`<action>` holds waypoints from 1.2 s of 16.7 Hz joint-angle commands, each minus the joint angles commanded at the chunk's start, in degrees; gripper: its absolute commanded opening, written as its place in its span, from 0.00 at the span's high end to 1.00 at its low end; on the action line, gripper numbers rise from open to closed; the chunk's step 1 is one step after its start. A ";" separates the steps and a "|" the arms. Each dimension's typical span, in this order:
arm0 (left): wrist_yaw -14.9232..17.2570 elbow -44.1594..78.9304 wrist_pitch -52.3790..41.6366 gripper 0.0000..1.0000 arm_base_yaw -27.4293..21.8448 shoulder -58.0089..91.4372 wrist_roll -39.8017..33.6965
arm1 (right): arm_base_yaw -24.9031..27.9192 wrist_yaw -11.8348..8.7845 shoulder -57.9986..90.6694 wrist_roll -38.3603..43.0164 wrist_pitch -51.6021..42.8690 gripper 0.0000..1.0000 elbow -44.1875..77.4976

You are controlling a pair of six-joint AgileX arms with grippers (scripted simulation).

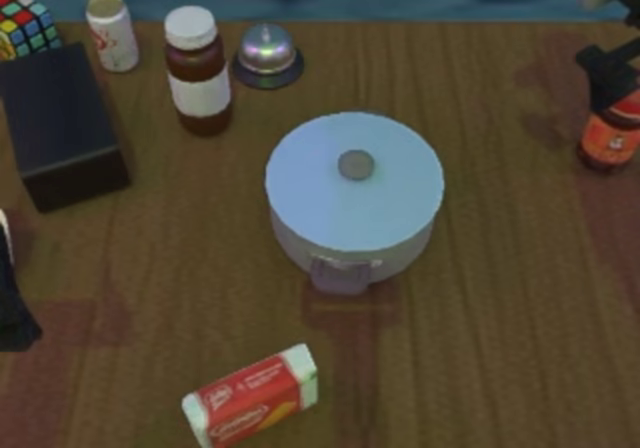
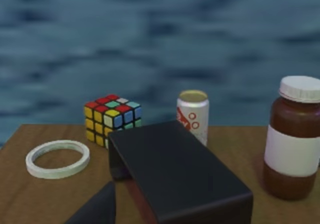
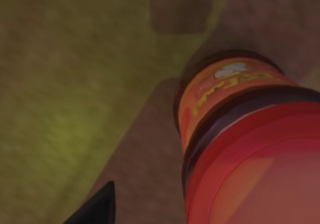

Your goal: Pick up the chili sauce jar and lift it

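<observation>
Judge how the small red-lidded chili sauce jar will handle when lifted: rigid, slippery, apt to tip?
The small round red-lidded chili sauce jar looks rigid. Its smooth round wall may slip or turn in the right gripper. Full-looking dark contents suggest some weight for its size.

red-lidded chili sauce jar with orange-red label, brown jar with white lid and label, multicolour cube, black box, pale blue-white round pot, silver bell, red-and-white packet
</observation>
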 joint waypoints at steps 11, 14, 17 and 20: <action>0.00 0.00 0.00 0.00 0.00 0.00 0.00 | 0.32 0.03 0.21 0.32 11.14 0.00 -10.91; 0.00 0.00 0.00 0.00 0.00 0.00 0.00 | 0.32 0.03 0.21 0.32 11.14 0.00 -10.91; 0.00 0.00 0.00 0.00 0.00 0.00 0.00 | 0.32 0.03 0.21 0.32 11.14 0.23 -10.91; 0.00 0.00 0.00 0.00 0.00 0.00 0.00 | 0.32 0.03 0.21 0.32 11.14 0.45 -10.91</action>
